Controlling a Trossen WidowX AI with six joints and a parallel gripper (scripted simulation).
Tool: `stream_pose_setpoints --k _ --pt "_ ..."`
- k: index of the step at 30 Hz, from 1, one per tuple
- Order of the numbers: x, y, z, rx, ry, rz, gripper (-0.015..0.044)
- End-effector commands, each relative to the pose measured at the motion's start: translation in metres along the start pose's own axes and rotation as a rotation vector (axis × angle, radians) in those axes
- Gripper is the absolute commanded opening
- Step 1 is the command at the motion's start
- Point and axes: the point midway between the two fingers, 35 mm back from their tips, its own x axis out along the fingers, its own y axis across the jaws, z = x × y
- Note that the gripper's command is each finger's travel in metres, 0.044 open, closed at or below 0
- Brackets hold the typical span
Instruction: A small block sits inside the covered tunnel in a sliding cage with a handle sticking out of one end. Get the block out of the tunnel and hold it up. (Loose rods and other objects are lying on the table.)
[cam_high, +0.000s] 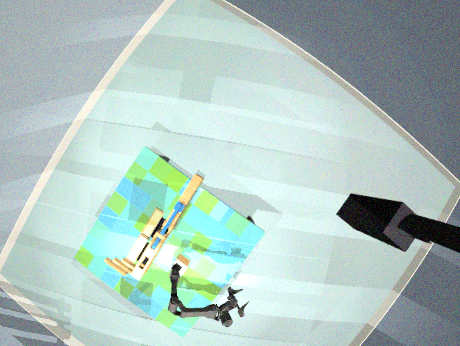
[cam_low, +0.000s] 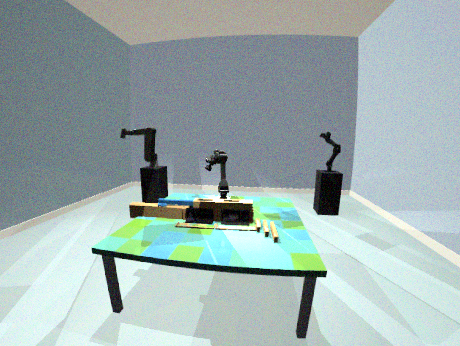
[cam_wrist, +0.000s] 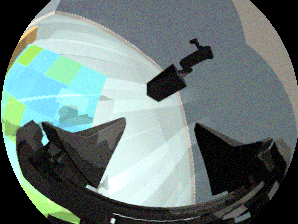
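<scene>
Reaching out past the table's edge, the arm is bent so that the pincer is held up in the air, well apart from the wooden cage. The pincer's two fingers are spread wide apart and nothing is gripped between them; in the wrist view, pale floor is seen through the gap, while the patterned table is left off to one side.

The small block itself cannot be made out in any view. Its place inside the covered tunnel is given by the task, but cannot be confirmed by sight. The cage is set on the table on the other side of the arm's foot from the pincer, so the tunnel is not lined up with the fingers. From one end of the cage a thick wooden bar is seen to stick out, with a blue strip lying alongside. Dark openings are shown in the cage's side in the exterior view.

Near the opposite end, short wooden rods are laid in a row on the table. Neither the bar nor any rod is touched by the pincer.
</scene>
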Motion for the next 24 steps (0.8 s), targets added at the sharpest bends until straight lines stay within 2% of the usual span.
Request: stream_pose_setpoints --k 1,5,14,19,24 --pt "0.0 0.0 0.0 0.0 0.0 0.0 0.0426" --pt "0.003 0.012 0.012 0.063 0.002 0.007 0.044" --pt "0.019 0.107 0.141 0.094 -0.134 0.219 0.044" --pt "0.006 0.168 0.208 0.098 -0.199 0.35 0.044" --pt "-0.021 0.233 0.267 0.095 -0.253 0.489 0.044"
